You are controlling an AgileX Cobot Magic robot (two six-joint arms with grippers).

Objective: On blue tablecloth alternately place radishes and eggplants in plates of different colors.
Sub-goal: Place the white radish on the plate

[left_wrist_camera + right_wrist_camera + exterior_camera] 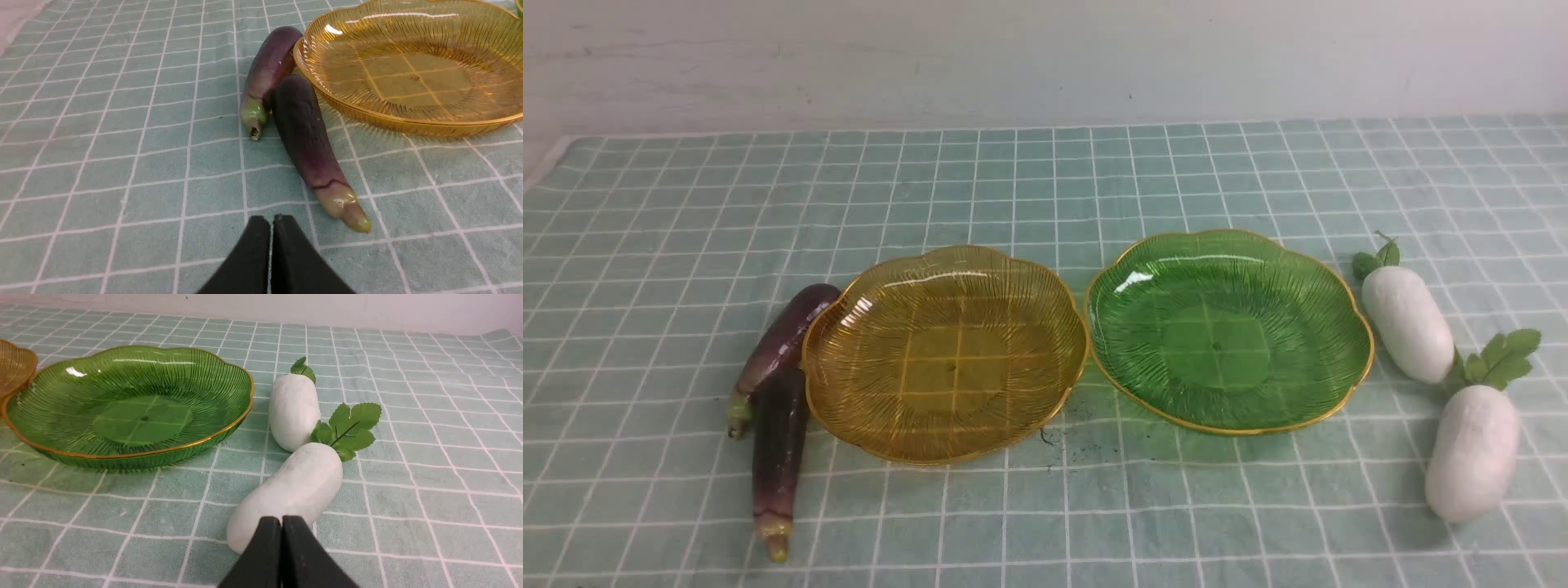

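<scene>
While front view lacks tools, wrist views show both tools point(271, 222) point(282, 522) pressed together.

Eggplants point(780, 457) lie left of the plates point(952, 371), radishes point(1474, 453) right.

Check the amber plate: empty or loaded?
Empty. In the front view the amber plate shows bare ribbed surface, and both eggplants lie outside it on the tablecloth.
</scene>
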